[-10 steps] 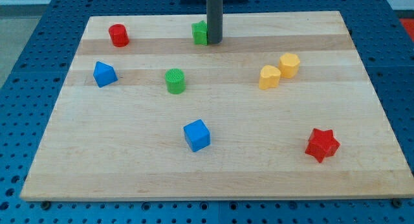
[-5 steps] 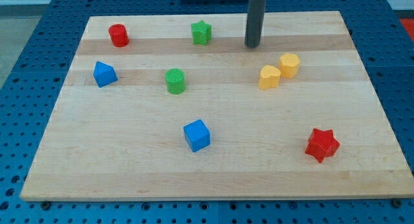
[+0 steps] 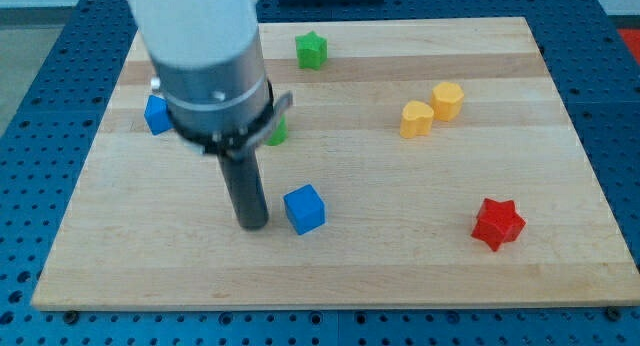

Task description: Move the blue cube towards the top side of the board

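The blue cube sits on the wooden board, a little below the board's middle. My tip rests on the board just to the view's left of the blue cube, with a small gap between them. The arm's large grey body rises from the rod toward the view's top left and hides part of the board there.
A green star lies near the top edge. Two yellow blocks sit at the right. A red star lies at the lower right. A blue block and a green block are partly hidden by the arm.
My tip has moved from the board's top, right of the green star, down and left to just beside the blue cube. The arm now hides the red cylinder. No block has moved.
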You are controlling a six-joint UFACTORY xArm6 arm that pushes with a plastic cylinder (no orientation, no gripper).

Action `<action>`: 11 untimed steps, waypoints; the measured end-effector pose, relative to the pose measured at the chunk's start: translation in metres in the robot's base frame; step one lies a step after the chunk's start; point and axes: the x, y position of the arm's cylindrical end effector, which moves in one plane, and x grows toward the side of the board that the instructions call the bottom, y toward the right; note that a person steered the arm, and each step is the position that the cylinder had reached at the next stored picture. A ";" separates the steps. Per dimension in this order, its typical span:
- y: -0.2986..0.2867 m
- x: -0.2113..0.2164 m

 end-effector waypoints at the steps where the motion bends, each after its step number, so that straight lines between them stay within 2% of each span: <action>1: 0.069 -0.004; 3: 0.130 -0.070; 4: 0.082 -0.099; 5: 0.070 -0.051; 6: 0.024 -0.090; 10: 0.153 -0.242; 11: 0.188 -0.264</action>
